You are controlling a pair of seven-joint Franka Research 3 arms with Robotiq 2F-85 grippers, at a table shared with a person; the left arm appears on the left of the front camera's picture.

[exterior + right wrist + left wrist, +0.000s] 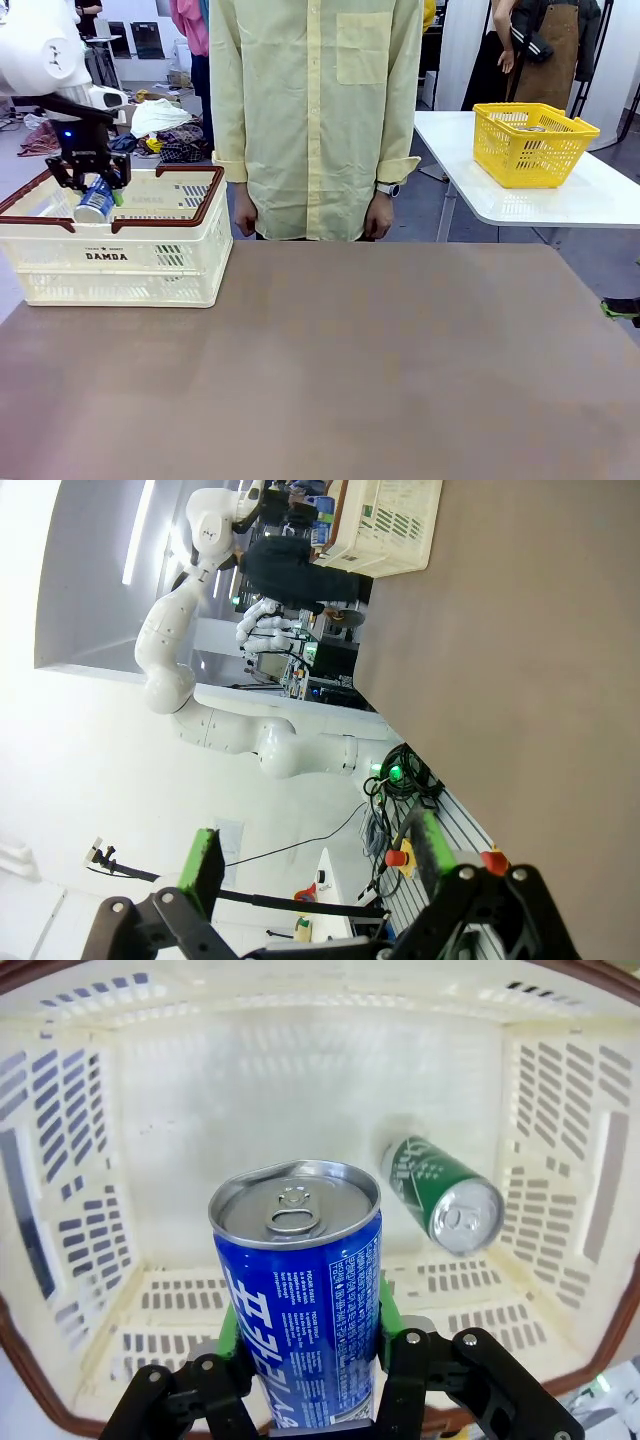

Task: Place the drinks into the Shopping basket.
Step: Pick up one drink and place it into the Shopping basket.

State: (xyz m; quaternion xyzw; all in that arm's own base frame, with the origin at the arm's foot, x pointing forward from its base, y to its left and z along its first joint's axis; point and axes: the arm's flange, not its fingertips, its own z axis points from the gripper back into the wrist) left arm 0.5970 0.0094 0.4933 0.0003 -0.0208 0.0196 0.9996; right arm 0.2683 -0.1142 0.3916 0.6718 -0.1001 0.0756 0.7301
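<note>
1. Front view: the cream Shopping basket (130,275) reads "DAMDA" on its near wall and sits at the left of the desk (330,370). The left tool (95,188) hangs inside its brown rim, clamped on the tilted blue can (95,203). Broad brown desk surface lies to the right, and a person (315,110) stands at the far edge.
2. Left wrist view: green pads (232,1325) squeeze the blue can's white-lettered sides. Below it, the green can (445,1192) stands upright on the basket floor, well apart from the blue can.
3. Right wrist view: the right tool (315,865) stands spread wide, gripping nothing, beside the desk's edge.
</note>
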